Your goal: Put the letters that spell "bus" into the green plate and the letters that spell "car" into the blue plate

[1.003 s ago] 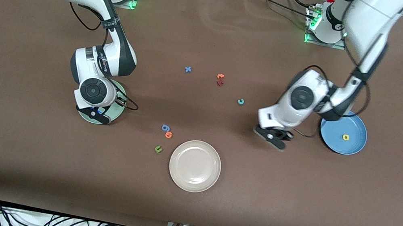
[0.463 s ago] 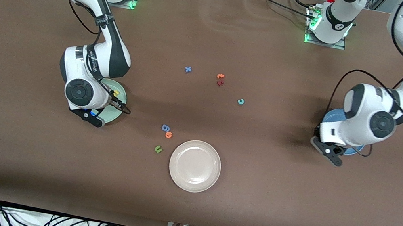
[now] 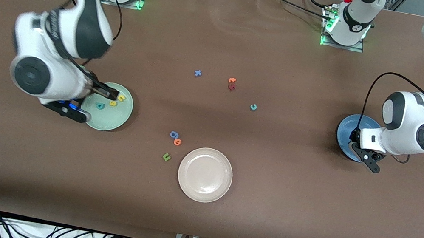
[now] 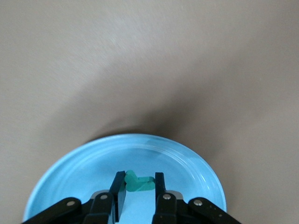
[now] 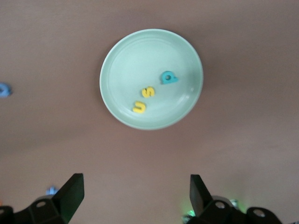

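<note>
The green plate point(image 3: 122, 118) point(image 5: 121, 51) holds the teal "b" point(image 3: 100, 106) point(image 5: 168, 77), the yellow "s" point(image 3: 113, 103) point(image 5: 148, 92) and the yellow "u" point(image 3: 121, 98) point(image 5: 139, 108). My right gripper point(image 3: 88, 100) point(image 5: 135, 183) hangs open and empty above that plate's edge. My left gripper point(image 3: 362, 149) point(image 4: 138, 179) is over the blue plate point(image 3: 345, 132) point(image 4: 187, 158), shut on the thin teal "r" point(image 4: 140, 183). The teal "c" point(image 3: 253, 107) lies on the table near the middle. The yellow "a" is hidden under the left hand.
A beige plate point(image 3: 205, 174) sits nearer the front camera. Beside it lie a periwinkle "g" point(image 3: 174, 134), an orange letter point(image 3: 177, 142) and a green "u" point(image 3: 166, 156). Farther back are a blue "x" point(image 3: 197, 73), an orange "t" point(image 3: 232, 80) and a dark red letter point(image 3: 231, 87).
My right gripper opened and rose off the green plate, and its letters now show. My left arm swung from mid-table to over the blue plate, still holding the "r".
</note>
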Motion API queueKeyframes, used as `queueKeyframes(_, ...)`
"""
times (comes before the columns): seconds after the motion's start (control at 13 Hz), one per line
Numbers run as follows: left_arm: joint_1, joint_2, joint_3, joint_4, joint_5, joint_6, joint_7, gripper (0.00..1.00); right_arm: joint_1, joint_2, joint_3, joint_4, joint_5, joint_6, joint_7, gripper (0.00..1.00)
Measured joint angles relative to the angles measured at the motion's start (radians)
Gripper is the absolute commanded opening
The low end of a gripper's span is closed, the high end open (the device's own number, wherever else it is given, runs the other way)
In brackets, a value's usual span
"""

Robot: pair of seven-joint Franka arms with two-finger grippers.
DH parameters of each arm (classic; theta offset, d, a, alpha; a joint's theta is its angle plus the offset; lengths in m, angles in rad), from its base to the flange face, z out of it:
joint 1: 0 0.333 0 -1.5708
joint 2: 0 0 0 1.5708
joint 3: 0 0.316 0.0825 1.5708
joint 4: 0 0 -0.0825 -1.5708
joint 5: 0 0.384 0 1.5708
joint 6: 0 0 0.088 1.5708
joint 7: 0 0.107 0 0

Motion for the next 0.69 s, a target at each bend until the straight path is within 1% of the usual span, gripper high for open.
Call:
queueKeyframes(0.08, 0.0, 0.0, -0.001, -0.01, -0.003, 0.0, 0.0, 0.52, -0.019, -0.028, -0.001, 0.034, 0.004, -0.048, -0.044, 1.0)
queueKeyframes(0.15, 0.0, 0.001, -0.002, -0.015, -0.011, 0.0, 0.0, 0.68, -0.036, -0.061, -0.001, 0.058, 0.004, -0.086, -0.082, 1.0)
queueKeyframes(0.23, -0.001, 0.0, -0.002, -0.016, -0.015, 0.0, 0.0, 0.74, -0.047, -0.098, -0.002, 0.071, 0.004, -0.107, -0.11, 1.0)
queueKeyframes(0.39, -0.001, 0.0, -0.003, -0.015, -0.015, 0.001, 0.0, 0.75, -0.064, -0.173, -0.007, 0.07, 0.003, -0.113, -0.132, 1.0)
queueKeyframes(0.46, -0.003, -0.001, -0.003, -0.014, -0.015, 0.001, -0.001, 0.74, -0.074, -0.208, -0.01, 0.052, 0.0, -0.108, -0.136, 1.0)
queueKeyframes(0.54, -0.006, -0.003, -0.005, -0.013, -0.016, 0.001, -0.008, 0.74, -0.09, -0.24, -0.011, 0.015, -0.004, -0.082, -0.142, 1.0)
queueKeyframes(0.69, -0.021, -0.012, -0.015, -0.012, -0.017, -0.001, -0.065, 0.74, -0.136, -0.31, -0.013, -0.127, -0.009, 0.058, -0.214, 1.0)
